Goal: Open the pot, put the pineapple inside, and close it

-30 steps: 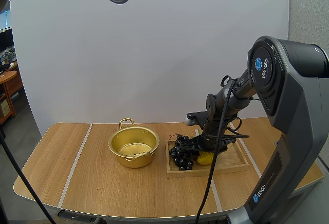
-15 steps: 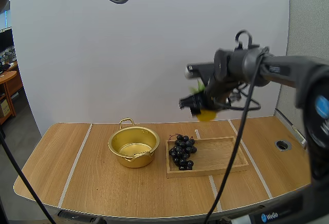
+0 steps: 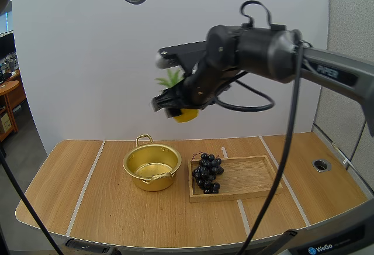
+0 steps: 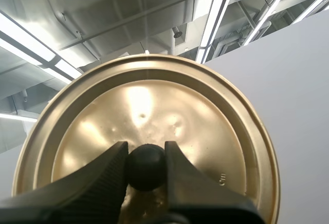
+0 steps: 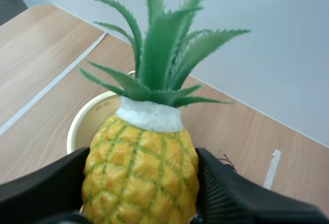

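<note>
Since the earlier picture, the pineapple (image 3: pixel 187 115) has been carried left and is held high over the open pot (image 3: pixel 152 166). Pot and wooden tray (image 3: pixel 251 178) are set side by side on the brown table (image 3: pixel 111 208). The pineapple is squeezed by the right gripper (image 3: pixel 177 109). In the left wrist view, the knob (image 4: pixel 146 168) of the lid (image 4: pixel 154 106) is pinched by the left gripper (image 4: pixel 146 154).

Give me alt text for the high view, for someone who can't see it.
The right gripper holds a pineapple in the air above a wooden table. Below stand an open gold pot and, beside it, a wooden tray with a bunch of grapes.
</note>
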Robot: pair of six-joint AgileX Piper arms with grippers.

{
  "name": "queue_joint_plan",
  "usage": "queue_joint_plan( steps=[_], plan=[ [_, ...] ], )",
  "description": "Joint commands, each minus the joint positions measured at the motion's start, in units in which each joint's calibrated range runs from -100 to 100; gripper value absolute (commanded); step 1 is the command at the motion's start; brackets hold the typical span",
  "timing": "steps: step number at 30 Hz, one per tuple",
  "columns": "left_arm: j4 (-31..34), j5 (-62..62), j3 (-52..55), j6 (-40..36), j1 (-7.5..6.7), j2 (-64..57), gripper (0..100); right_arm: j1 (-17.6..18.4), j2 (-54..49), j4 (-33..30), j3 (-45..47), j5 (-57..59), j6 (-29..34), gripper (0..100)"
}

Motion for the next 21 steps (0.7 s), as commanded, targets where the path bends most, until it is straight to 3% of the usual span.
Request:
queue_joint_plan(
  steps=[1,21],
  plan=[
    [0.7,-1.9,-0.5,-0.2,-0.01,-0.3,0,1.3,3.0,-0.4,-0.7,-3.3,-0.5,0],
    [0.7,-1.9,-0.5,-0.2,-0.01,-0.3,0,2.7,25.1,-0.4,-0.7,-16.2,-0.5,0]
  ],
)
